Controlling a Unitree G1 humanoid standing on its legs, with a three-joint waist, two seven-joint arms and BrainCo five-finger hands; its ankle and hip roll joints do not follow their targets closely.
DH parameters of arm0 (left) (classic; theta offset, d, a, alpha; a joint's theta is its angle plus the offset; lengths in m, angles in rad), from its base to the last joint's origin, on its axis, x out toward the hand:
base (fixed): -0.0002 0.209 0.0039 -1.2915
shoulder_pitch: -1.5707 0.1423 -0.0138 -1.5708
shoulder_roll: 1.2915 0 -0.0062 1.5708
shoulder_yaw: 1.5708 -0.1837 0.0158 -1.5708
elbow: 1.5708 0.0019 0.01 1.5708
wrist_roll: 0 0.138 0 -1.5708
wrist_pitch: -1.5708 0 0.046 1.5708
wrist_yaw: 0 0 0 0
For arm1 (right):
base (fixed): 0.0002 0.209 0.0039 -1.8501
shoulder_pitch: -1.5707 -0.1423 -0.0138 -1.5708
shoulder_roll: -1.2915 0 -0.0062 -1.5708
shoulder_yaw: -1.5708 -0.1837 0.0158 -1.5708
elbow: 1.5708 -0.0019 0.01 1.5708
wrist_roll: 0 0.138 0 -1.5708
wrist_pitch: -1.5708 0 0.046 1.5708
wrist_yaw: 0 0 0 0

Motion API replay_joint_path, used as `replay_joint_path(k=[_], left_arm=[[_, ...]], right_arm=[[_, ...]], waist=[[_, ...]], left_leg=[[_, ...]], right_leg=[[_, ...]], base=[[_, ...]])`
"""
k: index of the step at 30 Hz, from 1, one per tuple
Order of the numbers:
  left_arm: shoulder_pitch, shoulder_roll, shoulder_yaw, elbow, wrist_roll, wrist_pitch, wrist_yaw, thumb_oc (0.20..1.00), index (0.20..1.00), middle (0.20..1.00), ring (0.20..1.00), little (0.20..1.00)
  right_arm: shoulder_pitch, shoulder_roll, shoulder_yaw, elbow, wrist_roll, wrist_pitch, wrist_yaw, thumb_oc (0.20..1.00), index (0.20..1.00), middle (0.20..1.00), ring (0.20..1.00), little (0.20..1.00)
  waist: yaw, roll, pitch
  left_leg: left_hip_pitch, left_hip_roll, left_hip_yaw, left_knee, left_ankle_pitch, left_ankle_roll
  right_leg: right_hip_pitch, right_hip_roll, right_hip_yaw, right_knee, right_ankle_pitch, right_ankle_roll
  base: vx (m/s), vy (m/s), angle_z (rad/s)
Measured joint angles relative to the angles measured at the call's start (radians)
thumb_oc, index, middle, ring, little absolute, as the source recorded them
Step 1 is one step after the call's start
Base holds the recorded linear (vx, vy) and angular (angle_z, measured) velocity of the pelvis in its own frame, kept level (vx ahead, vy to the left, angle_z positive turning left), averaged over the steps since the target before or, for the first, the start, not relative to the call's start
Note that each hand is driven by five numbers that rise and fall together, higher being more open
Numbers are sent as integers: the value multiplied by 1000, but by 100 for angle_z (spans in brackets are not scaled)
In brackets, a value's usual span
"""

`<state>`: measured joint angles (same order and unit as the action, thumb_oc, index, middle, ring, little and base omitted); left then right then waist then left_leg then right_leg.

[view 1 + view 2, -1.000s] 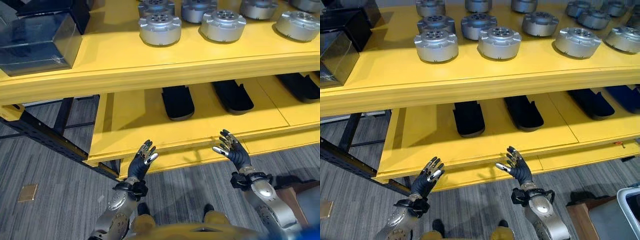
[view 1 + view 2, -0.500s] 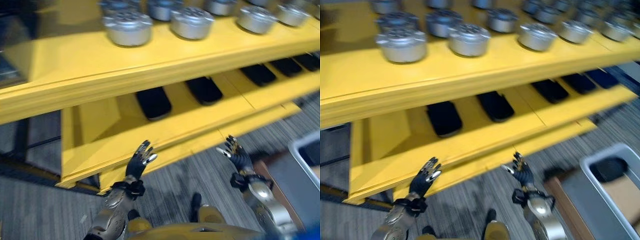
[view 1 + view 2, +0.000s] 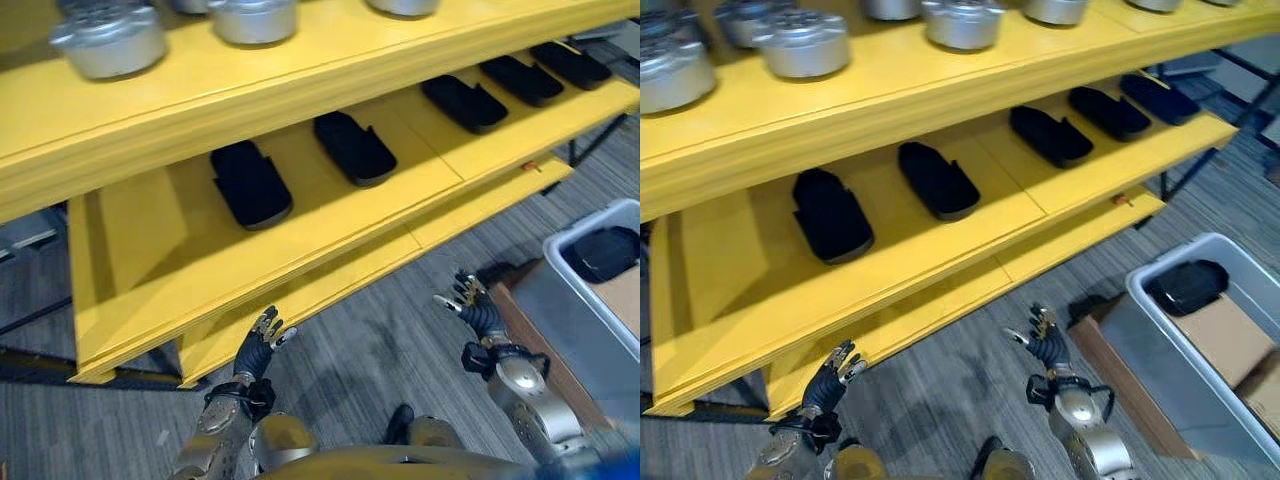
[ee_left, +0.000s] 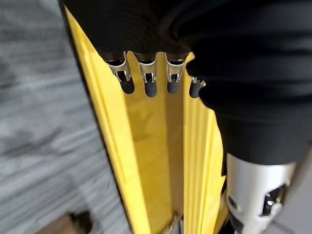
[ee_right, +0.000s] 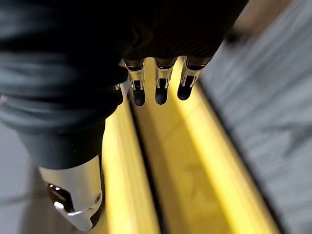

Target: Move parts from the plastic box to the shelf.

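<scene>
My head cams look down at the yellow shelf point(image 3: 300, 260); both wrist cams peer past my fingers, close on its edge.

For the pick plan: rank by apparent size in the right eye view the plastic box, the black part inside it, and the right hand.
1. Plastic box, cut off by the picture's edge
2. Black part in the box
3. Right hand, open and empty; it looks only a little smaller than the part, so that order is unsure.

1. Yellow shelf point(image 3: 890, 120), three tiers visible.
2. Upper tier: round silver metal parts point(image 3: 805, 43) standing in rows.
3. Middle tier point(image 3: 940, 240): five black parts point(image 3: 830, 215) lying side by side, apart from one another.
4. Grey carpeted floor point(image 3: 940, 390) below; grey plastic box point(image 3: 1200, 370) to the right holds one black part point(image 3: 1187, 287).
</scene>
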<state>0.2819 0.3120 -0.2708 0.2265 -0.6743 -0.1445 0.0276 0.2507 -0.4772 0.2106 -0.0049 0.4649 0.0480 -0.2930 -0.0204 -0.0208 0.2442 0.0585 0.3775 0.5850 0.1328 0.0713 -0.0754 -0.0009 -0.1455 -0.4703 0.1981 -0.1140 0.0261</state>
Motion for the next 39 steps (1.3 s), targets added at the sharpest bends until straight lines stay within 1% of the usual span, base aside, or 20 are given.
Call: replay_joint_path(k=[1,5,11,12,17,18,20,22,23,24,25,27,28,30,31,32,33,35,36,39], left_arm=[[7,-10,13,-14,-1,-12,-4,1000,1000,1000,1000,1000],[3,-6,64,-17,0,-23,-21,1000,1000,1000,1000,1000],[-82,34,-11,-18,38,-19,-67,1000,1000,1000,1000,1000],[-94,60,-46,-18,38,-16,-73,1000,1000,1000,1000,1000],[-194,65,-119,-24,40,-16,-64,1000,1000,1000,1000,1000],[-208,65,-117,-18,37,-17,-50,1000,1000,1000,1000,1000],[-202,62,-110,-17,35,-22,-31,1000,1000,1000,1000,1000],[-183,42,-82,-22,36,-31,-9,1000,1000,1000,1000,1000],[-165,41,-71,-25,37,-37,3,1000,1000,1000,1000,1000],[-161,41,-58,-34,37,-39,17,1000,1000,1000,1000,1000],[-152,38,-38,-43,37,-42,26,1000,1000,1000,1000,1000],[-107,24,22,-55,38,-42,43,1000,1000,1000,1000,1000],[-80,17,43,-48,39,-39,45,1000,1000,1000,1000,1000],[-42,12,44,5,42,-33,29,1000,1000,1000,1000,1000],[-17,11,51,21,45,-34,24,1000,1000,1000,1000,1000],[8,8,46,35,82,-40,23,1000,1000,1000,1000,1000],[31,7,30,71,110,-39,23,1000,1000,1000,1000,1000],[28,1,10,86,126,-39,20,1000,1000,1000,1000,1000],[7,14,-14,48,157,-42,18,1000,1000,1000,1000,1000],[-60,57,-30,24,175,-36,-19,1000,1000,1000,1000,1000]], right_arm=[[19,-32,-26,-9,-1,-1,-2,1000,1000,1000,1000,1000],[46,-38,-94,-8,-1,-40,-52,1000,1000,1000,1000,1000],[18,-32,-101,21,5,-105,-151,1000,1000,1000,1000,1000],[-2,-32,-124,39,21,-121,-176,1000,1000,1000,1000,1000],[-60,-33,-169,160,41,-144,-210,1000,1000,1000,1000,1000],[-62,-34,-185,155,39,-155,-210,1000,1000,1000,1000,1000],[-57,-37,-198,144,37,-162,-198,1000,1000,1000,1000,1000],[-58,-45,-198,134,31,-165,-171,1000,1000,1000,1000,1000],[-64,-41,-198,135,30,-170,-162,1000,1000,1000,1000,1000],[-69,-38,-198,140,30,-171,-148,1000,1000,1000,1000,1000],[-72,-39,-196,143,30,-171,-134,1000,1000,1000,1000,1000],[-70,-18,-200,142,30,-168,-112,1000,1000,1000,1000,1000],[-37,-3,-200,127,31,-162,-107,1000,1000,1000,1000,1000],[82,46,-207,90,45,-145,-105,1000,1000,1000,1000,1000],[99,66,-196,90,51,-132,-102,1000,1000,1000,1000,1000],[93,82,-183,91,63,-129,-103,1000,1000,1000,1000,1000],[66,84,-136,89,74,-121,-102,1000,1000,1000,1000,1000],[48,87,-117,78,93,-112,-98,1000,1000,1000,1000,1000],[34,80,-117,37,101,-107,-89,1000,1000,1000,1000,1000],[-30,79,-117,17,131,-110,-63,1000,1000,1000,1000,1000]], waist=[[-17,15,-5],[-48,-26,17],[-97,-32,37],[-105,-25,49],[-146,6,76],[-165,11,79],[-162,19,79],[-151,25,77],[-147,13,79],[-138,12,75],[-119,5,74],[-75,-2,70],[-70,2,62],[-78,24,-16],[-68,27,-35],[-64,22,-42],[-30,-1,-44],[-30,-9,-53],[-25,-19,-58],[-29,-51,-77]], left_leg=[[6,1,5,-31,0,-11],[26,7,41,-32,8,-9],[60,26,117,-28,9,-13],[76,43,147,-19,17,-19],[83,95,149,-12,80,-85],[98,97,146,-11,122,-82],[109,112,116,38,140,-64],[97,105,-66,125,165,-56],[87,61,-170,129,73,-76],[60,-25,-273,112,-21,-76],[23,-114,-372,102,-88,-49],[-67,-267,-485,109,-153,19],[-110,-307,-474,97,-155,27],[-179,-352,-330,14,-152,44],[-148,-361,-317,-47,-116,56],[-142,-358,-278,-50,-90,41],[-118,-368,-232,-40,-110,56],[-101,-381,-229,-57,-120,68],[-65,-396,-204,-129,-86,111],[-21,-406,-184,-188,-74,125]], right_leg=[[-24,6,4,21,-8,3],[-65,10,49,56,-12,-4],[-154,21,90,136,-40,-25],[-165,33,99,155,-53,-44],[-205,78,109,169,-74,-70],[-207,92,128,174,-66,-83],[-205,107,181,172,-66,-93],[-201,138,266,159,-53,-117],[-197,145,313,146,-42,-126],[-184,145,357,98,0,-136],[-163,147,399,30,43,-134],[-97,159,462,-89,87,-111],[-71,163,441,-107,101,-106],[-60,162,396,-111,63,-98],[-61,158,401,-105,49,-85],[-62,146,392,-103,32,-62],[-60,122,400,-94,42,-51],[-48,114,407,-103,46,-42],[-38,108,407,-122,62,-14],[-19,107,407,-145,69,-2]], base=[[25,-175,-25],[19,-188,-43],[0,-202,-46],[-7,-286,-76],[4,-230,-47],[21,-187,-78],[44,-126,-83],[66,-39,-109],[42,-24,-113],[88,-30,-106],[129,-7,-128],[164,35,-123],[179,76,-43],[173,106,35],[210,170,20],[233,193,-57],[202,155,-65],[109,81,-44],[105,69,-13],[113,72,-31]])
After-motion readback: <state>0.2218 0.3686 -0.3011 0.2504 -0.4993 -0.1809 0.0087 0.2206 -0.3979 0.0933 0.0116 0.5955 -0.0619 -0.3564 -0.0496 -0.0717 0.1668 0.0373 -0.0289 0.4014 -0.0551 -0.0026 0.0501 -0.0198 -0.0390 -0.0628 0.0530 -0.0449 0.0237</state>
